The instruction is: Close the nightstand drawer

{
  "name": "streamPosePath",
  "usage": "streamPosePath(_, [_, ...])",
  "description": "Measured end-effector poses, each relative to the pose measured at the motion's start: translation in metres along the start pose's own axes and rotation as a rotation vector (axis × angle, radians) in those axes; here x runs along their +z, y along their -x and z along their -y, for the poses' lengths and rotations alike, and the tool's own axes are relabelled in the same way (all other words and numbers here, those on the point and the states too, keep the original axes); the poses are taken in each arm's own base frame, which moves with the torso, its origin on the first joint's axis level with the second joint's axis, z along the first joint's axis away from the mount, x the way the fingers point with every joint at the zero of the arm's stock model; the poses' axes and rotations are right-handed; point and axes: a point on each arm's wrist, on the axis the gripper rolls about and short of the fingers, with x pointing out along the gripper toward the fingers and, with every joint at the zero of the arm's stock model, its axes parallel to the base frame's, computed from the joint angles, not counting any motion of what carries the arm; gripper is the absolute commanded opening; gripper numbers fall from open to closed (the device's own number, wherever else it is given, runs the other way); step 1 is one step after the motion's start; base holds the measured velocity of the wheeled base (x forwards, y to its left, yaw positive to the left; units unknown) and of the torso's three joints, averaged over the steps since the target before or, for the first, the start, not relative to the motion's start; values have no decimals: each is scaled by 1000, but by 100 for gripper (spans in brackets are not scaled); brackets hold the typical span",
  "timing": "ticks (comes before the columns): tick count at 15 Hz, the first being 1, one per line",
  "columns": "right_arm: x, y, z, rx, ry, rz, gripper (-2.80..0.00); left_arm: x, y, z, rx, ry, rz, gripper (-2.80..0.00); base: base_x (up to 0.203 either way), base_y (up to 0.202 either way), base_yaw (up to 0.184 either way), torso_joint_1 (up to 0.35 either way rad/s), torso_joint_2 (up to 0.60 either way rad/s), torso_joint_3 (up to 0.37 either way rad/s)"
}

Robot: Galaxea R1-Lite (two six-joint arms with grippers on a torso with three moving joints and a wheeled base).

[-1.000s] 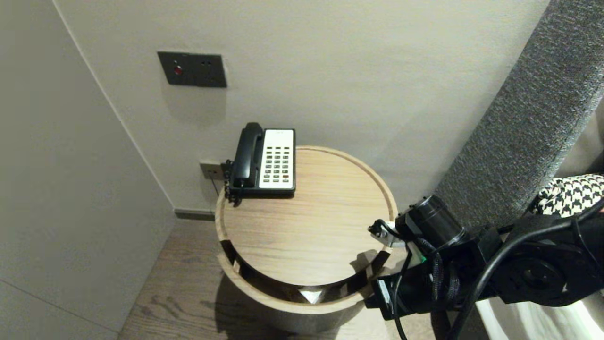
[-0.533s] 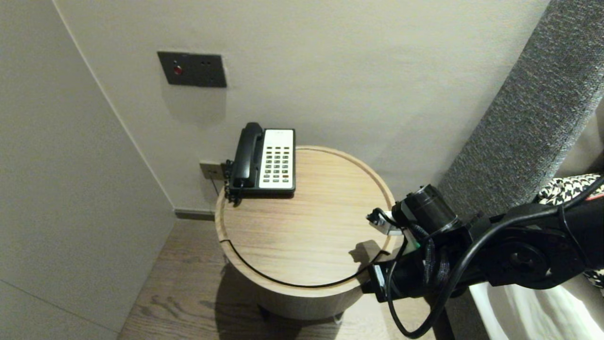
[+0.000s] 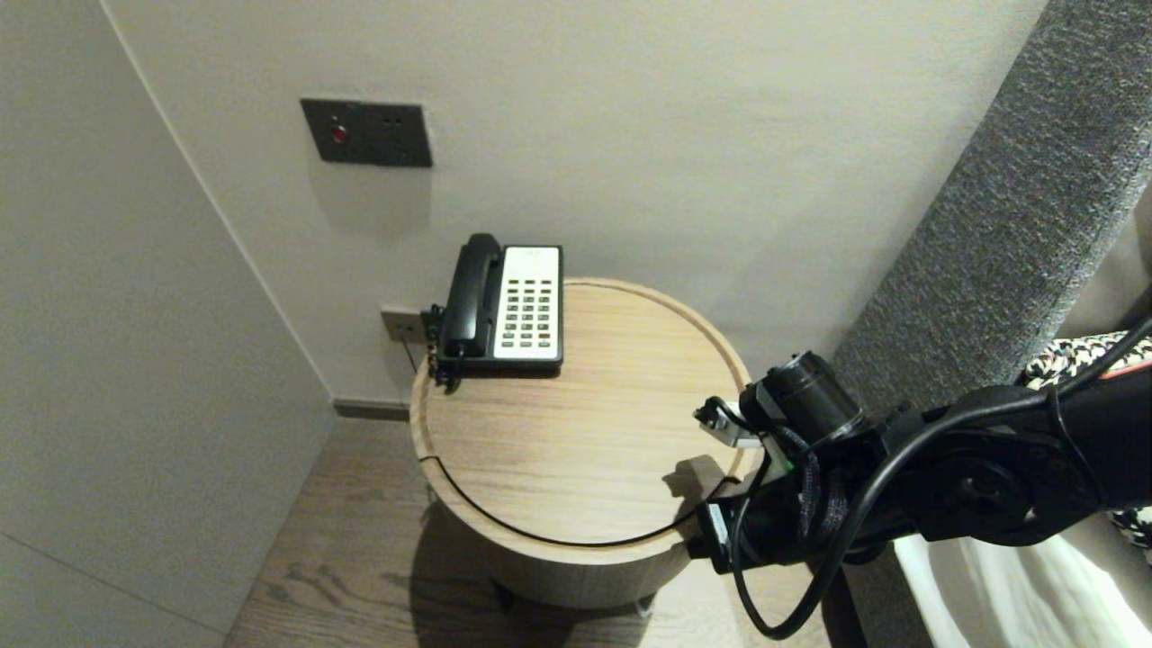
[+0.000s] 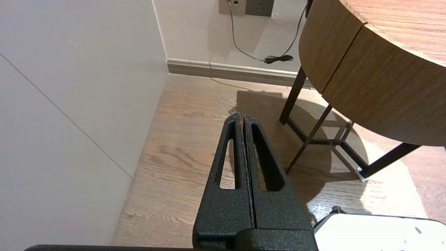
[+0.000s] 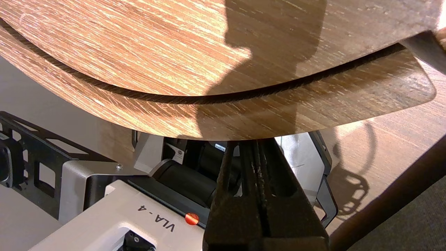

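A round wooden side table (image 3: 585, 450) stands in a corner, and its curved drawer front (image 3: 576, 571) sits flush under the top. A black and white desk phone (image 3: 508, 306) rests at the table's far left edge. My right arm (image 3: 900, 486) reaches in low at the table's near right side. My right gripper (image 5: 251, 144) is shut and empty, its tips at the lower edge of the drawer front (image 5: 244, 115). My left gripper (image 4: 243, 118) is shut and empty, parked over the wooden floor left of the table.
A dark switch panel (image 3: 366, 132) and a socket (image 3: 402, 324) sit on the wall behind. A grey upholstered headboard (image 3: 1017, 225) and houndstooth fabric (image 3: 1080, 355) lie to the right. Dark table legs (image 4: 306, 139) and a cable (image 4: 275, 58) are near the floor. The robot's base (image 5: 104, 216) is below.
The drawer, pulled out a second ago, has slid in flush with the table. My right arm followed it toward the table and stayed level. The left arm kept still.
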Motion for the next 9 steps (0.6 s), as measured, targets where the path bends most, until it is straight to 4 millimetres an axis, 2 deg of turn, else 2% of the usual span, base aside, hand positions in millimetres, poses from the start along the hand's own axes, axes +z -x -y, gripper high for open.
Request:
streamPosePath(2, [-4, -1, 1, -7, 3, -3, -280, 0, 0, 0, 0, 0, -1, -280, 0, 0, 0, 0, 0, 0])
streamPosePath(4, [-17, -2, 6, -50, 6, -30, -280, 0, 0, 0, 0, 0, 0, -280, 0, 0, 0, 0, 0, 0])
streamPosePath(7, [-38, -1, 19, -145, -8, -71, -280, 0, 0, 0, 0, 0, 0, -280, 0, 0, 0, 0, 0, 0])
streamPosePath(9, [-41, 6, 32, -179, -42, -66, -280, 0, 0, 0, 0, 0, 0, -280, 0, 0, 0, 0, 0, 0])
